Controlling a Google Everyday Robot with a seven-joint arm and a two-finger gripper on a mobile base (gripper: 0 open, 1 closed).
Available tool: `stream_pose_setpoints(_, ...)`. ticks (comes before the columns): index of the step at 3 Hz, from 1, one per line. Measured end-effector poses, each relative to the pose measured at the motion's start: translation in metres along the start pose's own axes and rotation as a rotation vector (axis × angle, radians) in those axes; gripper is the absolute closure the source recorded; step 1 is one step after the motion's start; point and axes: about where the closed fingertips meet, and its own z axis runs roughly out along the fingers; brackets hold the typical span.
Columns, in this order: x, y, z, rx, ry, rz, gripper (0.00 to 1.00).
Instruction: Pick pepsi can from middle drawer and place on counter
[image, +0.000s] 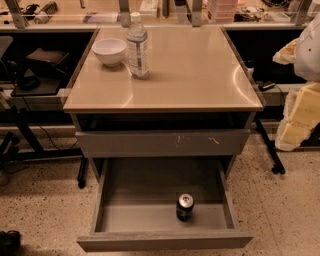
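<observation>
The pepsi can (184, 207), dark with a shiny silver top, stands upright on the grey floor of the middle drawer (140, 217), right of centre and near its front. The drawer is pulled fully open, low to the floor. Above it is the glossy beige counter (190, 75) of the grey cabinet. My arm with the gripper (296, 122) hangs at the right edge of the view, beside the cabinet at about counter height. It is far above and to the right of the can and holds nothing that I can see.
A clear water bottle (137, 46) and a white bowl (110, 51) stand at the counter's back left. A closed, scratched grey drawer front (162, 142) sits just above the open drawer. Black stands and cables (20, 130) are at the left, and a black leg (270, 150) at the right.
</observation>
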Motion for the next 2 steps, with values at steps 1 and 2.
stream_pose_setpoints(1, 0.000, 0.000, 0.000, 0.000, 0.000, 0.000, 0.00)
stream_pose_setpoints(2, 0.004, 0.003, 0.031, -0.032, -0.075, 0.017, 0.00)
